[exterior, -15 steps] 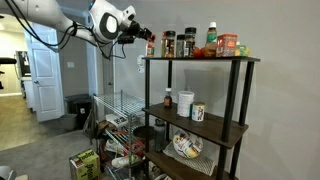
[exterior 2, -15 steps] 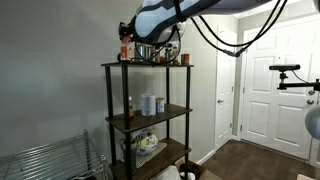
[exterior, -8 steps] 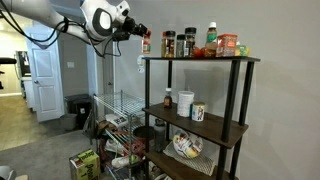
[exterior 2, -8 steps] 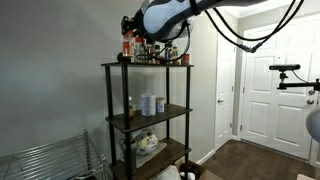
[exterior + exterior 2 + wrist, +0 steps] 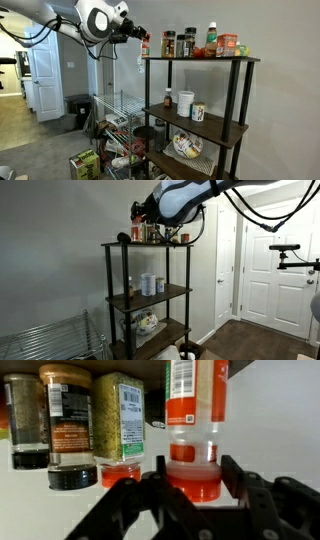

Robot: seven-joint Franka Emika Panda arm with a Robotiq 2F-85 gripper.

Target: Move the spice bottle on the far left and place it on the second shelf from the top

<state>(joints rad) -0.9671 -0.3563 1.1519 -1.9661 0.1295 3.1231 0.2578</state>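
Note:
The spice bottle (image 5: 195, 455), reddish-orange with a light label, sits between my gripper's (image 5: 196, 472) two black fingers in the wrist view, whose picture stands upside down. The gripper is shut on it. In an exterior view the gripper (image 5: 140, 36) holds the bottle (image 5: 146, 43) at top-shelf height, just off the far end of the tall black-framed unit. In an exterior view the bottle (image 5: 138, 232) is small and hard to make out. The second shelf (image 5: 222, 130), a dark-brown board, also shows in an exterior view (image 5: 158, 298), well below the gripper.
Dark spice jars (image 5: 168, 44) (image 5: 63, 420), a green-labelled bottle (image 5: 211, 37) and an orange box (image 5: 229, 44) stand on the top shelf. The second shelf holds a small bottle (image 5: 168, 100) and a white can (image 5: 198, 112). A silver wire rack (image 5: 115, 120) stands beside the unit.
The gripper has drawn the spice bottle sideways, away from the other jars and off the end of the top shelf.

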